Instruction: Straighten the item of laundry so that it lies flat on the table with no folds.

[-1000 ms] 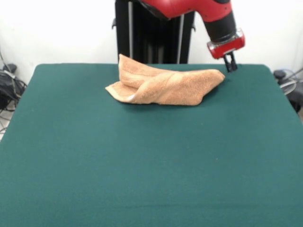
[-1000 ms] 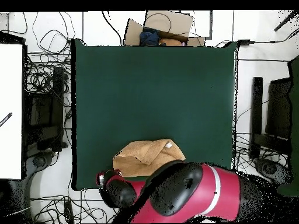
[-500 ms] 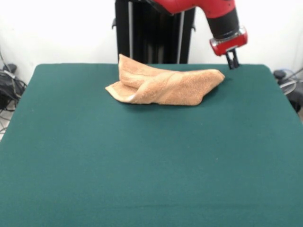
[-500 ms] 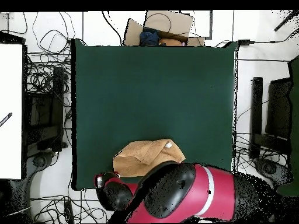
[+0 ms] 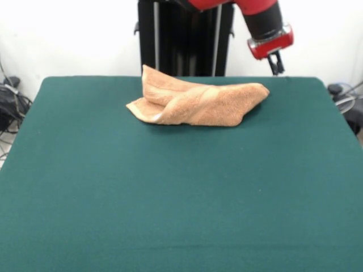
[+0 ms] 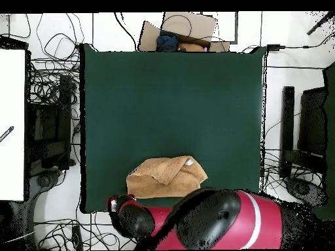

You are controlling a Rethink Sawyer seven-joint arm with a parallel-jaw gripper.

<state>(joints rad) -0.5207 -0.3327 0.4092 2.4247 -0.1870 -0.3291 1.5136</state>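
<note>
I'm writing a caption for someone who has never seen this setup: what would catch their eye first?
A crumpled, folded-over orange-tan towel lies near the green table's far edge, close to the robot's pedestal. Just past the towel's right end in the front view, the red arm's pincer hangs in the air, clear of towel and table.

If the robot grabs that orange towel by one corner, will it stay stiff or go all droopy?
Probably droopy: the towel already lies slumped in soft folds on the table. It looks light, so a push would likely bunch it up, not slide it whole. Its fuzzy weave should grip, not slip.
</note>
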